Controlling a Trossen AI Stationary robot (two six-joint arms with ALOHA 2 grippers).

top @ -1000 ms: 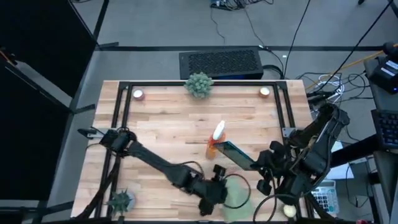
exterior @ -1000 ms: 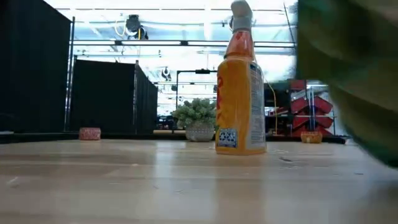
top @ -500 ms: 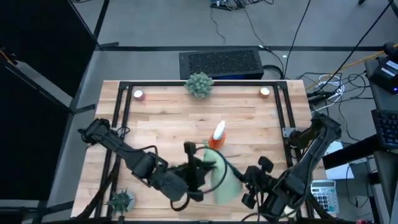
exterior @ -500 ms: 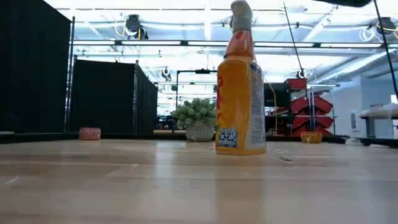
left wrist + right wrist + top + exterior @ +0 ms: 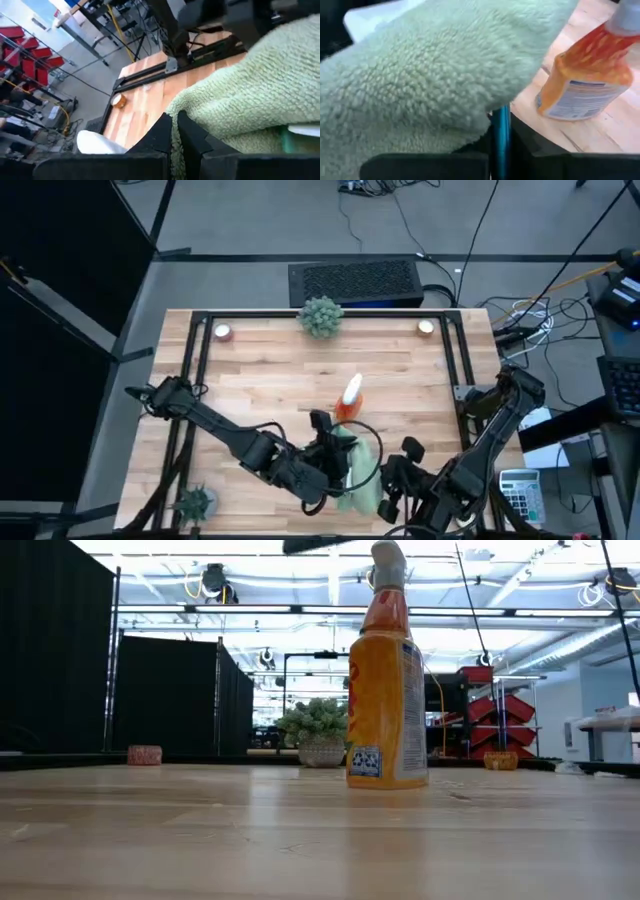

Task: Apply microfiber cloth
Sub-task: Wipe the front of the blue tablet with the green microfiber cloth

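From above, the left gripper (image 5: 335,462) holds the microfiber cloth (image 5: 360,475) up at the table's near edge, just near of the orange spray bottle (image 5: 347,402), beside the right gripper (image 5: 395,485); the low view shows that bottle (image 5: 385,670), the potted plant and the two candles.

The left wrist view shows its fingers (image 5: 167,135) clenched on the cloth's (image 5: 250,95) edge. In the right wrist view the right jaws grip a thin teal-edged slab (image 5: 501,131), probably a phone, under the draped cloth (image 5: 430,75), so wiping seems underway, and next calls for rubbing across it.

Grey floor (image 5: 250,220), black curtains (image 5: 165,695)
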